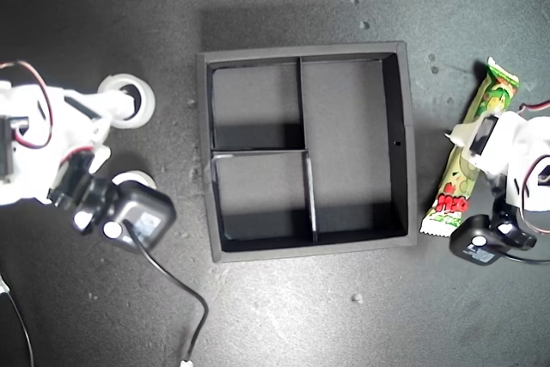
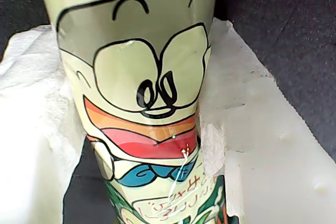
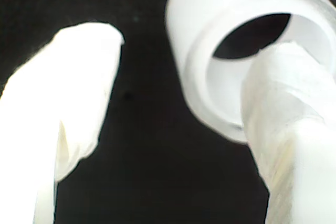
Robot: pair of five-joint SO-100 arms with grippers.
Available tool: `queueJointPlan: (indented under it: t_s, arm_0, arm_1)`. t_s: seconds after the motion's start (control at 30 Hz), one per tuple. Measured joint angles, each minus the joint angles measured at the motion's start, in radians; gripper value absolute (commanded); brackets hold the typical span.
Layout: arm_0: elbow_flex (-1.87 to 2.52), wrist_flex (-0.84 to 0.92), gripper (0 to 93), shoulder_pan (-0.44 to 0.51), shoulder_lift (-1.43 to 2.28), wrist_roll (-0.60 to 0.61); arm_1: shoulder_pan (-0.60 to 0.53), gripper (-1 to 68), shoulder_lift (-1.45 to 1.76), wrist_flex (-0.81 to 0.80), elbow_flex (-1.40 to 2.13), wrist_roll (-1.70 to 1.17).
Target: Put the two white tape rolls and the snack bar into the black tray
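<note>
The black tray [image 1: 409, 143] sits in the middle of the exterior view, and its compartments hold nothing. At the exterior view's right lies the snack bar [image 1: 497, 90], a green, white and red wrapper. My first gripper [image 1: 471, 139] straddles its middle. In the first wrist view the padded fingers [image 2: 252, 129] press both sides of the snack bar [image 2: 142, 77]. At the exterior view's left, one white tape roll [image 1: 146, 111] has one finger of my second gripper [image 1: 120, 102] inside its hole. The second wrist view shows that tape roll [image 3: 199, 24] with my second gripper [image 3: 184, 51] open. Another tape roll [image 1: 137, 180] peeks out under that arm.
A black cable [image 1: 176, 285] trails from the second arm toward the exterior view's bottom edge. Small crumbs [image 1: 357, 298] dot the dark table around the tray. A black camera block [image 1: 477, 245] hangs off the first arm near the snack bar's lower end.
</note>
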Motion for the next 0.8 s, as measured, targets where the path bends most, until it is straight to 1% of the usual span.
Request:
queueJointPlan:
  t_s: [0.23,0.33,0.53,0.67,0.8]
  arm_0:
    - [0.006,-0.006,18.5,-0.009,-0.018,-0.005]
    - [0.006,-0.006,18.5,-0.009,-0.018,-0.002]
    - [0.008,-0.006,18.5,-0.009,-0.018,-0.003]
    - [0.018,-0.006,18.6,-0.009,-0.012,-0.005]
    - [0.032,-0.006,18.6,-0.002,0.005,-0.005]
  arm_1:
    - [0.0,5.6,0.0,-0.002,-0.002,0.0]
    - [0.002,5.1,0.0,0.029,-0.029,0.0]
    - [0.037,5.0,-0.002,0.135,-0.135,0.002]
    - [0.064,5.3,-0.002,0.23,-0.268,-0.192]
    - [0.086,6.2,-0.002,0.336,-0.443,-0.278]
